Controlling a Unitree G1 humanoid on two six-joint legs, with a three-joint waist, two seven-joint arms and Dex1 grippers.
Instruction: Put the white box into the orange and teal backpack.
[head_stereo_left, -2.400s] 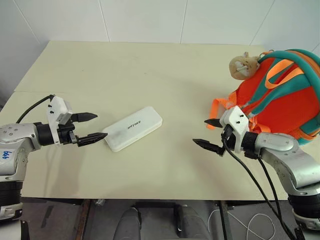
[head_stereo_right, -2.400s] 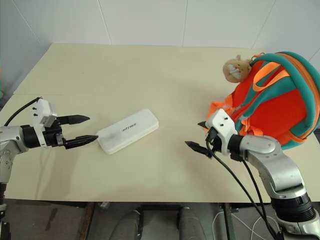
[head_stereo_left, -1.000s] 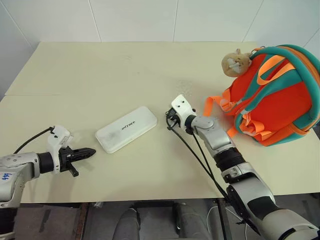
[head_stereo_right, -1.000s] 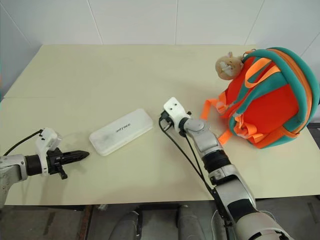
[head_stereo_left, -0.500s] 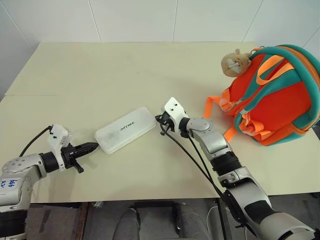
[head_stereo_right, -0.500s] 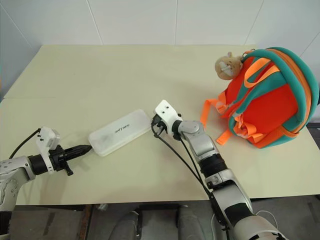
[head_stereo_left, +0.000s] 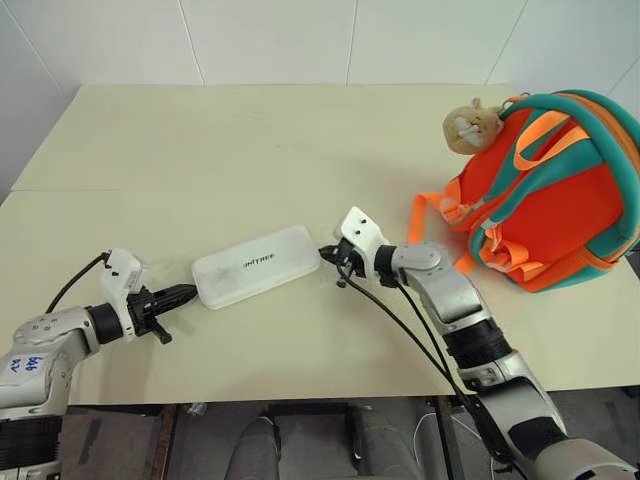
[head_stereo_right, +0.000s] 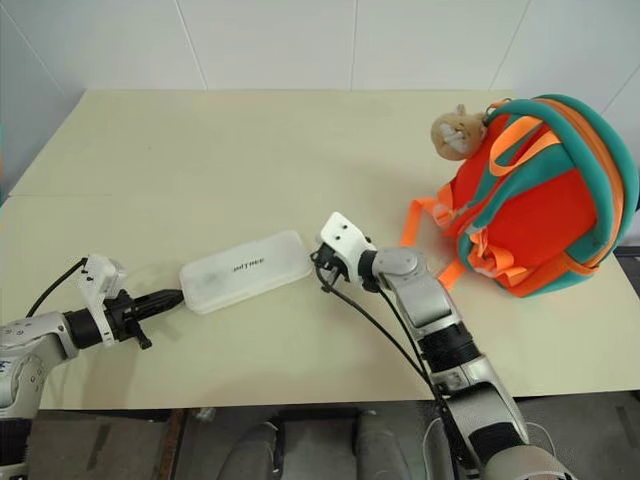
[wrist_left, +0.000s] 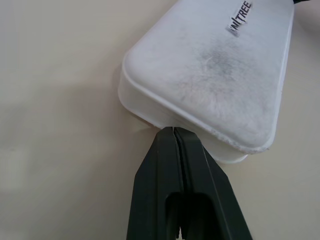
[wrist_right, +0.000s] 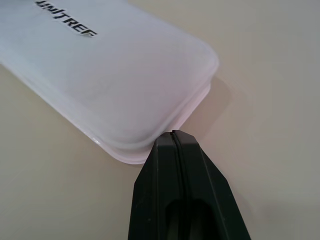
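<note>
Backpack (head_stereo_left: 555, 190), orange and teal, sits on the cream table (head_stereo_left: 250, 140) well out past the right gripper's wrist end, on the side away from its fingertips. Padded teal straps arch over the orange body; orange webbing trails onto the table toward the right arm. Small beige plush toy (head_stereo_left: 470, 125) hangs at its upper corner.

White box (head_stereo_left: 257, 279) lies flat on the table between the two grippers, dark lettering up, long axis running roughly from one set of fingertips to the other.

Right gripper (head_stereo_left: 327, 256): fingers pressed together, nothing between them; the tip meets the box's near short end at a rounded corner. In the right wrist view the closed tip (wrist_right: 173, 134) sits at the box's lower rim.

Left gripper (head_stereo_left: 186, 292): fingers likewise together, holding nothing; the tip is at the opposite short end of the box. In the left wrist view the closed tip (wrist_left: 173, 130) sits against the box's side wall, under its rounded lid edge.
</note>
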